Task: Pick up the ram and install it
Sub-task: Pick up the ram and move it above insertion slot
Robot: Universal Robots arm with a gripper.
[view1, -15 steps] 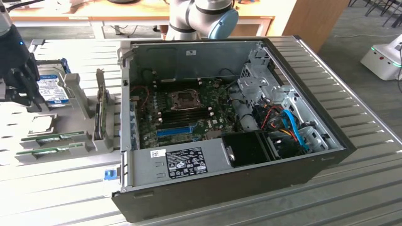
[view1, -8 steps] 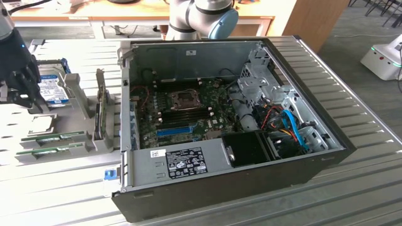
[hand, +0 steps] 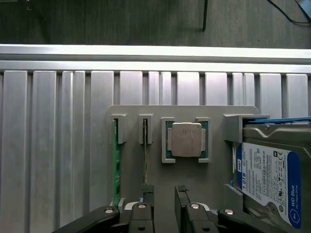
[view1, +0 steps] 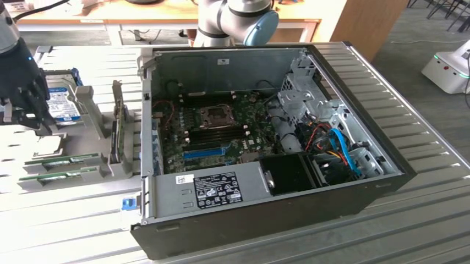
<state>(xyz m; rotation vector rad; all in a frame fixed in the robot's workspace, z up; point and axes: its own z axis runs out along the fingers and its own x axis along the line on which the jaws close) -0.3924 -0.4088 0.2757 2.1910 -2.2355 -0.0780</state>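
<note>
While the fingers point(hand: 147, 191) stood apart over the gray holder point(hand: 214, 114) on the tabletop point(hand: 48, 145), the ram point(hand: 145, 150) stood on its edge in a slot, untouched. We feared a crooked grab could bump the other stick point(hand: 115, 160) just beside it or let it slip.

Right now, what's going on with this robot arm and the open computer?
The robot arm's gripper hovers open and empty over a grey parts holder beside the open computer case. Two ram sticks sit in the holder's slots, a green ram stick and a second stick, alongside a processor and a hard drive. Nothing has been picked up yet.
</note>
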